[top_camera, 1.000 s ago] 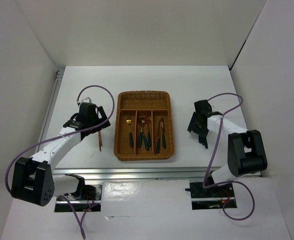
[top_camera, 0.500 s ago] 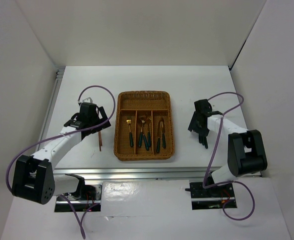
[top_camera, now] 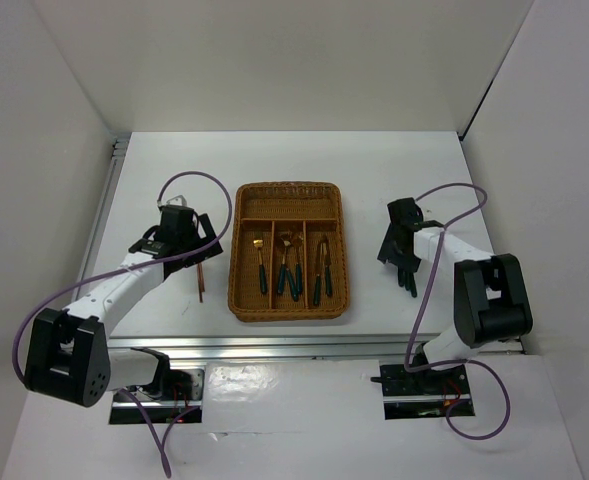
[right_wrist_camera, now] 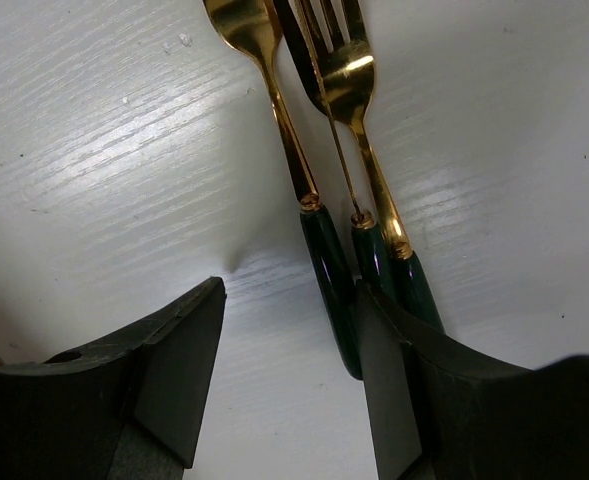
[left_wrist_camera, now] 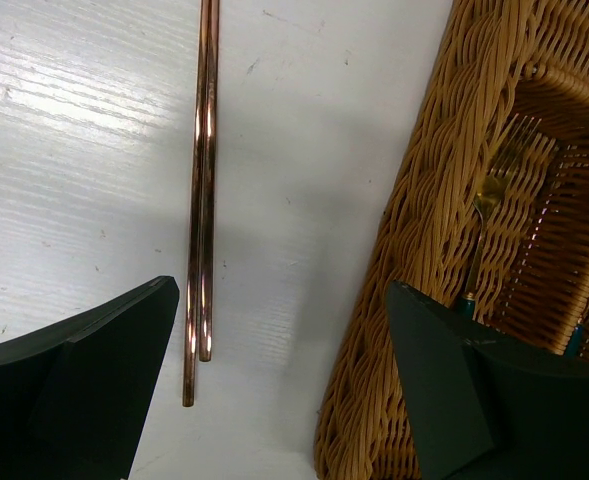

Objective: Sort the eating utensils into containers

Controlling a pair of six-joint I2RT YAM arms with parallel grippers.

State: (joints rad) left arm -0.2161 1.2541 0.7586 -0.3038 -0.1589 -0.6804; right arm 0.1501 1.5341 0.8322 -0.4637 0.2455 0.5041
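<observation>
My overhead camera sits high behind the arm bases and looks down on the table (top_camera: 374,170), far enough back to take in both arms and the whole wicker tray (top_camera: 235,250). My left wrist camera looks down past the left gripper (left_wrist_camera: 279,300), close to the surface; with the overhead it shares the chopsticks (left_wrist_camera: 204,200) and the tray's left wall. My right wrist camera sits closer still, facing down past the right gripper (right_wrist_camera: 289,290); with the overhead it shares the loose cutlery (right_wrist_camera: 359,250) lying right of the tray
</observation>
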